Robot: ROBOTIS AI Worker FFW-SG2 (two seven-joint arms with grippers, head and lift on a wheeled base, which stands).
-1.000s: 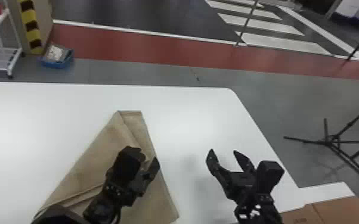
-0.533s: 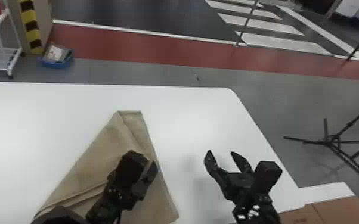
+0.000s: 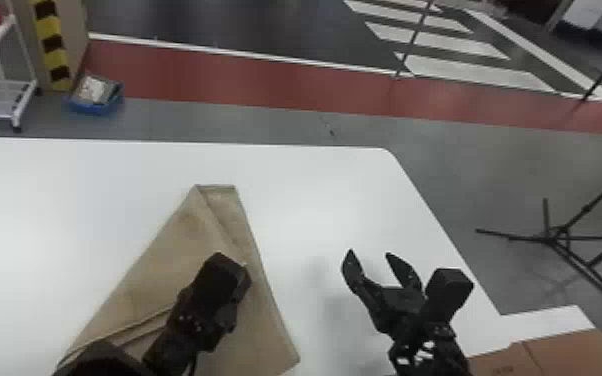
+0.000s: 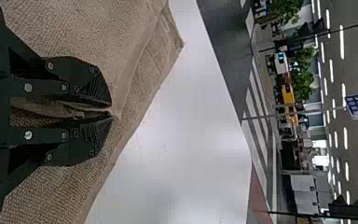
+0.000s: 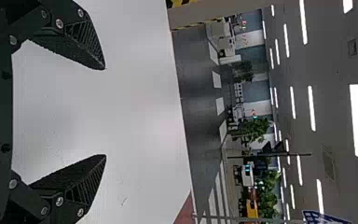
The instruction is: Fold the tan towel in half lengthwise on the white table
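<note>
Here, one tan towel (image 3: 160, 265) lies on one white worktop (image 3: 315, 200), its narrow end toward the far edge. The left gripper (image 3: 215, 312) is over it, two jaws closed on one pinched-up fold of the cloth. To the towel's right, well apart from it, the right gripper (image 3: 370, 253) is above the worktop, its two jaws spread wide. One blue bin (image 3: 96, 106) sits on the floor beyond.

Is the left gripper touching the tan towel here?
Touching. The left wrist view shows the left gripper with a ridge of the tan towel pinched between its fingers.
</note>
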